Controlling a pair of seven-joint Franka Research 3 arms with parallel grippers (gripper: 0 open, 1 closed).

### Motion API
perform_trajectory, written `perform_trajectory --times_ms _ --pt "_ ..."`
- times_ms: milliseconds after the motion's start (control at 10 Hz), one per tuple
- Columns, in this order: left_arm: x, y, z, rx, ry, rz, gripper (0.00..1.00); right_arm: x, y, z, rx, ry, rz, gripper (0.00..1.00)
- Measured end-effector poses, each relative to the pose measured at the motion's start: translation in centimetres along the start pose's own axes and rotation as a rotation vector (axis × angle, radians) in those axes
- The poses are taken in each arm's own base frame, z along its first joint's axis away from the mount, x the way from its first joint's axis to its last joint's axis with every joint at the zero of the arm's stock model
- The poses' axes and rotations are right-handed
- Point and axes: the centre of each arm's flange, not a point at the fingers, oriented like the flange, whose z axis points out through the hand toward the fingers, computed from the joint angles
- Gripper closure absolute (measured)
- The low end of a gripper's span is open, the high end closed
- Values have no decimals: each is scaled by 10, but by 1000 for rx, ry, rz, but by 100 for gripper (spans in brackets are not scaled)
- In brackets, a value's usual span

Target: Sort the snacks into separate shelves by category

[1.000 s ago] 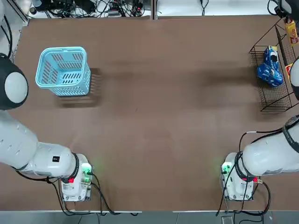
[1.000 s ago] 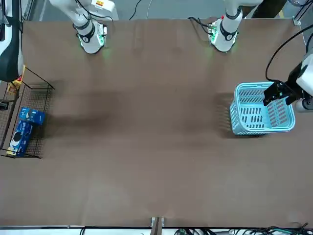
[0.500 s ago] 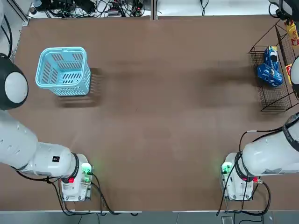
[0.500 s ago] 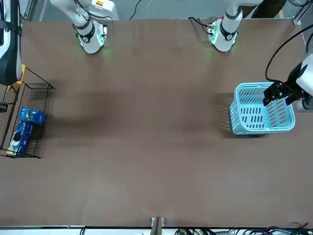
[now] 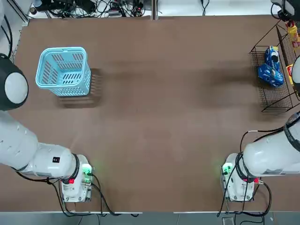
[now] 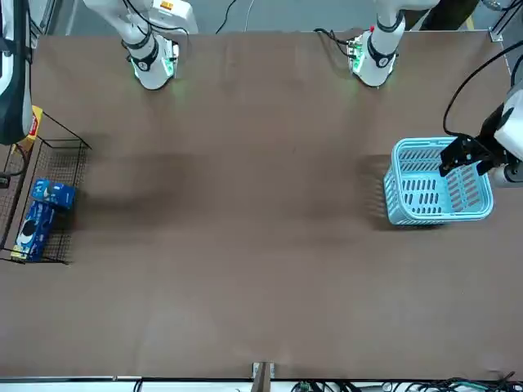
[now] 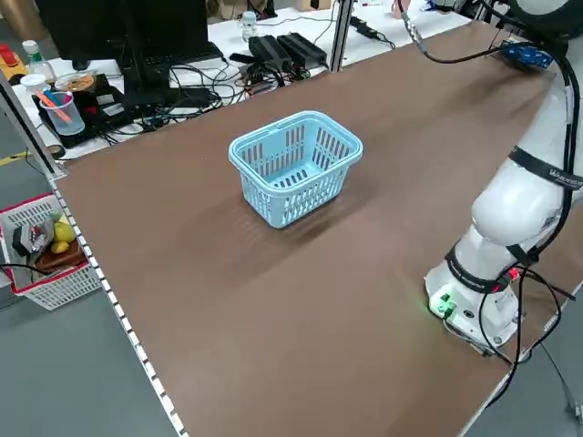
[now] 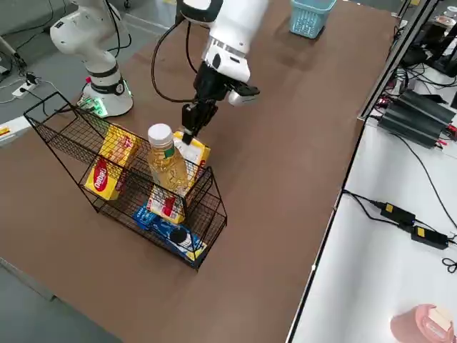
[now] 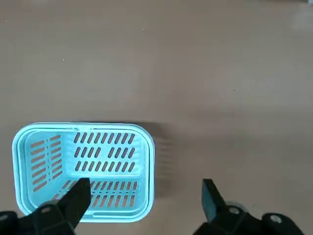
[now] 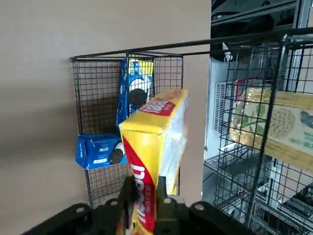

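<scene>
The shelves point(image 8: 68, 143) are a black wire rack at the table's right edge, seen as shelves point(image 5: 274, 93) from above. My right gripper point(image 8: 189, 134) hangs over its top tier, shut on a yellow box point(image 8: 193, 153) with a red label. The wrist view shows that yellow box point(image 10: 151, 147) upright between the fingers point(image 10: 128, 196). Blue packets point(image 10: 100, 149) lie on the bottom tier, also visible as blue packets point(image 5: 270, 69). One more yellow box sits in the rack. My left gripper point(image 9: 142, 198) hovers open by the basket.
A light blue slotted basket point(image 5: 63, 70) stands at the far left of the table. A bottle of yellow liquid point(image 8: 166, 161) with a white cap stands in the rack beside the held box. Cables and power bricks point(image 8: 418, 114) lie on the neighbouring bench.
My right gripper has shifted slightly over the rack with the yellow box. The left arm has not moved.
</scene>
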Motion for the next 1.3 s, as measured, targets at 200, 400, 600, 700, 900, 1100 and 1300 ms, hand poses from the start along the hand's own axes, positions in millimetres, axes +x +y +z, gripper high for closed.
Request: perform_trajectory --times_ms 200,400,600,700,900,1100,1300 --pt "0 0 0 0 0 0 0 0 0 0 1 1 1 52" --pt "0 0 0 0 0 0 0 0 0 0 1 1 1 49" --pt "0 0 0 0 0 0 0 0 -4 -2 31 2 9 46" --pt "0 0 0 0 0 0 0 1 -10 -7 80 2 40 39" --pt "0 0 0 0 0 1 0 4 -25 -26 223 10 191 19" --pt "0 0 0 0 0 1 0 7 -44 -42 303 15 243 0" --pt "0 1 0 0 0 1 0 10 -77 -64 320 40 203 0"
